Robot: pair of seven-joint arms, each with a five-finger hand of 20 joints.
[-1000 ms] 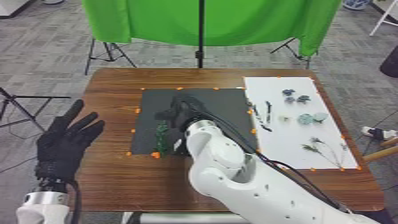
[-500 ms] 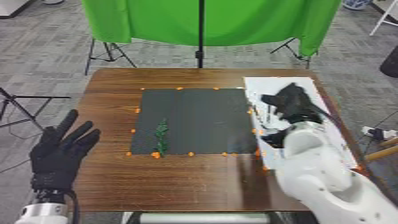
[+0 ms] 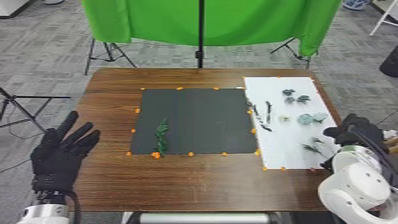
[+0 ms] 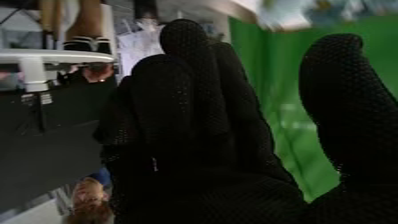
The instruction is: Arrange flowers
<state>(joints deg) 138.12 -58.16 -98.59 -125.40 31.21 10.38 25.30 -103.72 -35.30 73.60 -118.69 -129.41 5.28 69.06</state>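
Right robot hand [image 3: 351, 131] is empty, fingers partly curled, by the white sheet's [image 3: 266, 89] right side. On that sheet: blue-green flowers [image 3: 306, 119] and dark twigs [image 3: 268, 112]. One leafy green sprig [image 3: 162, 134] lies on the black mat [image 3: 200, 120]. Left robot hand [image 3: 58, 157] is open, beside the brown wood surface [image 3: 187, 185]. Behind that, green cloth [image 3: 213, 22] hangs over grey flooring [image 3: 53, 65].

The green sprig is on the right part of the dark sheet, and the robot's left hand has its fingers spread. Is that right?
Not quite. The head view shows the green sprig on the left part of the dark sheet. The left hand does have its fingers spread.
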